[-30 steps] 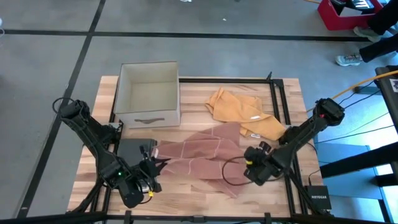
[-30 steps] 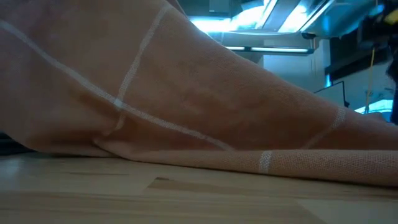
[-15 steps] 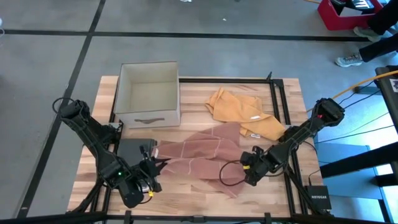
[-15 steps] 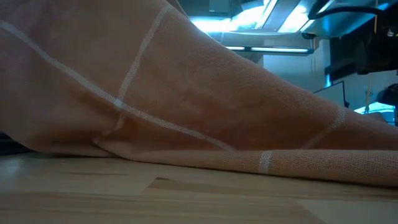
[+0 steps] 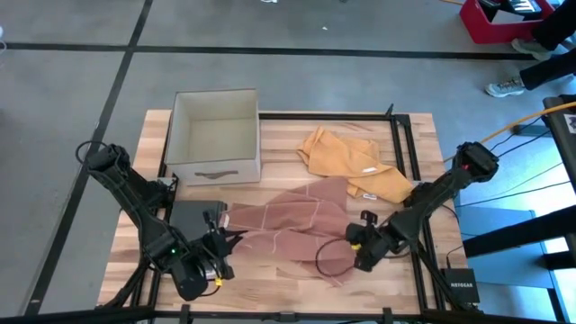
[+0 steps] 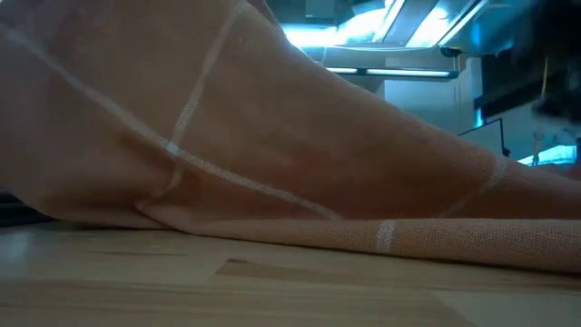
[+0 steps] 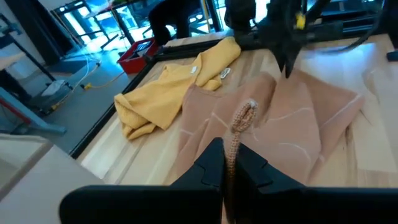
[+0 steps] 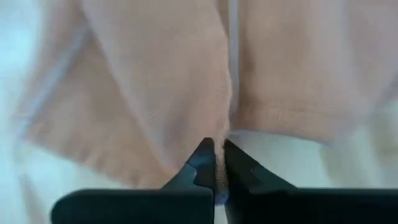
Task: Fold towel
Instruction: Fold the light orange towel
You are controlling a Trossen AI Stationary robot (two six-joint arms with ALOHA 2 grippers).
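A pinkish-brown towel point(image 5: 288, 225) with thin white lines lies crumpled on the wooden table's near middle, and it fills the low view point(image 6: 272, 136). My left gripper point(image 5: 225, 238) is at the towel's left end, shut on it. My right gripper point(image 5: 353, 247) points steeply down at the towel's near right part and is shut on it too. In the left wrist view the towel point(image 7: 280, 124) slopes down from the fingers onto the table. The right wrist view shows the towel point(image 8: 186, 74) spread just beyond the shut fingers. My left gripper pinches the towel's left end point(image 7: 234, 140) between its two fingers, coming nearly level from the table's left. A bunched bit with a small loop point(image 7: 244, 115) stands up past the fingertips. That end is lifted; the remainder lies slack on the table. My right gripper pinches the towel's edge point(image 8: 221, 146) where a crease runs into it, between its two fingertips, coming from above and pointing down. One layer or several, I cannot tell. The cloth around the fingers lies on the table.
A yellow cloth point(image 5: 346, 162) lies at the back right, close to the towel's far corner. An open beige box point(image 5: 214, 135) stands at the back left. A dark flat pad point(image 5: 189, 216) lies beside my left gripper. Black rails point(image 5: 400, 153) frame the work area.
My right gripper has rolled about its wrist, tipped further down and edged toward the towel's near right part, where it has shut on the edge. The towel and my left gripper have kept still.
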